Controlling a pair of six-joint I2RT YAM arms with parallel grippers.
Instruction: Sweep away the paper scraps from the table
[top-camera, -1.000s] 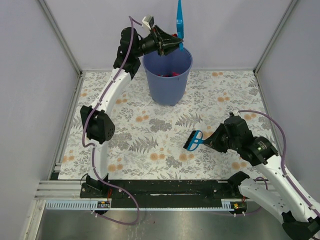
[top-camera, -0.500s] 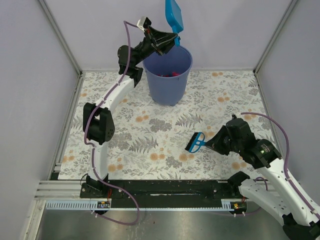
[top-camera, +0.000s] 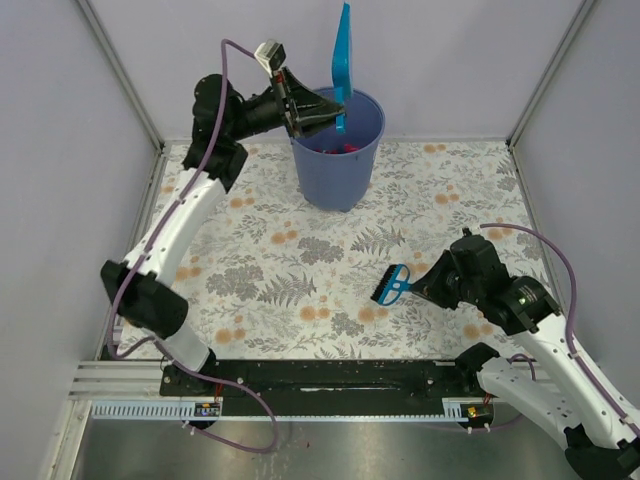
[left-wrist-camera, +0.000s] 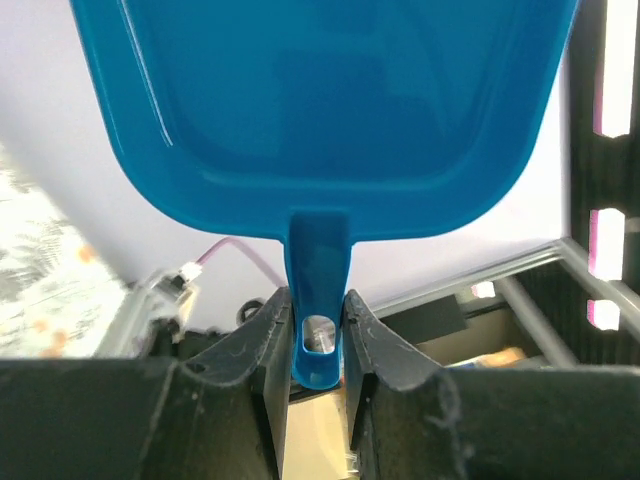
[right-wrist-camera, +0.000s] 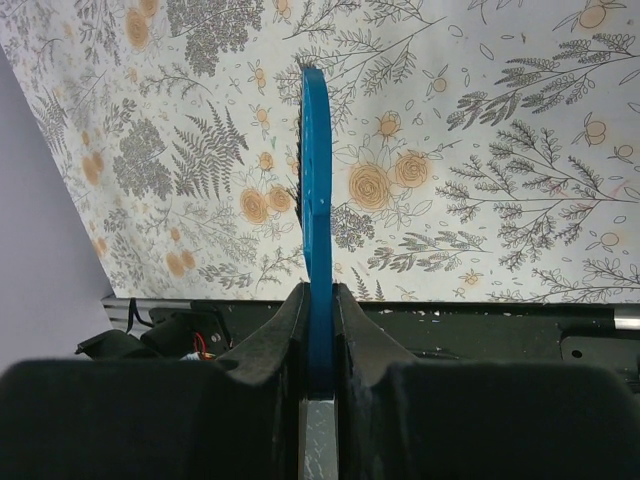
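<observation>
The left claw (top-camera: 336, 113) is clenched on the narrow handle of a blue dustpan (top-camera: 343, 50). In the left wrist view its two black fingers (left-wrist-camera: 262, 345) pinch the handle stub from either side, just below the small hole in the stub, and the stub keeps the left claw (left-wrist-camera: 318, 312) slightly open. Above the grip the dustpan (left-wrist-camera: 330, 110) spreads out wide and glossy, with rounded corners. From overhead it stands almost upright and edge-on, pan end up, over a blue bucket (top-camera: 338, 165).

Inside that bucket lie the paper scraps (top-camera: 346, 148). They show as a few tiny bright red-pink crumpled bits low against the far inner wall, small beside the pan above them; their exact number cannot be made out. The bucket stands on the far middle part of the counter (top-camera: 250, 250).

The right claw (top-camera: 422, 283) is clamped tight on the flat blue handle of a small brush (top-camera: 387, 285), whose dark bristle row points toward the left. In the right wrist view the right claw (right-wrist-camera: 318, 300) squeezes the brush (right-wrist-camera: 316, 170), seen edge-on as a thin blue blade above the counter (right-wrist-camera: 500, 120) with its white cloth of grey ferns and orange flowers. The bristles are held clear of the cloth. The brush sits in the near right part, well apart from the bucket.
</observation>
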